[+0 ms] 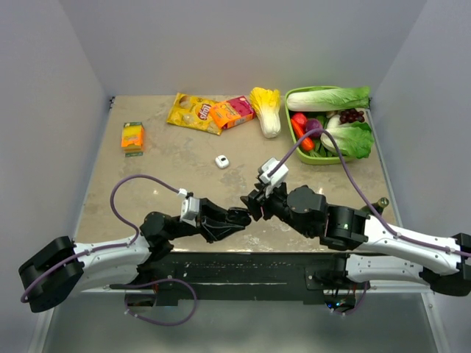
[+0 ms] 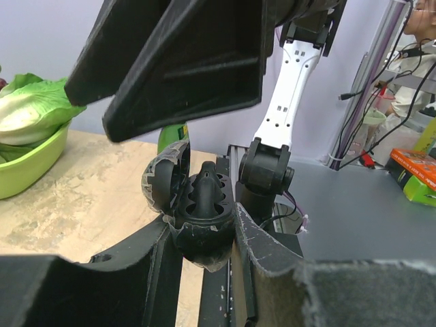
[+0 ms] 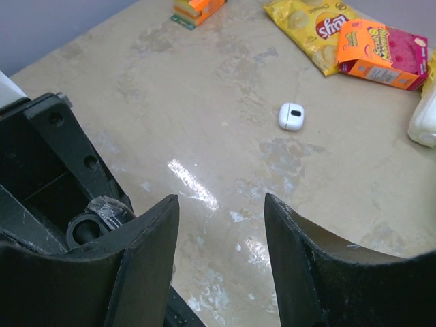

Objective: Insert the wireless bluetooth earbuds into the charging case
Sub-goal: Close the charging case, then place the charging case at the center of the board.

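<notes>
Clamping the open case [image 2: 194,235] in a narrow grip at frame centre, the left gripper [image 1: 235,216] should keep it level with the lid tipped back. A black bud [image 2: 208,192] appears to sit in its well. The right gripper [image 3: 221,204], jaws parted and empty, hovers just above and would need a gentle, straight press. A white pod [image 3: 291,116] lies well apart, behind the grippers.

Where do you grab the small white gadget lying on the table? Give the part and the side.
Probably its two longer side edges, coming straight down from above: the small white gadget lies flat and low on the table, with bare space all around.
</notes>
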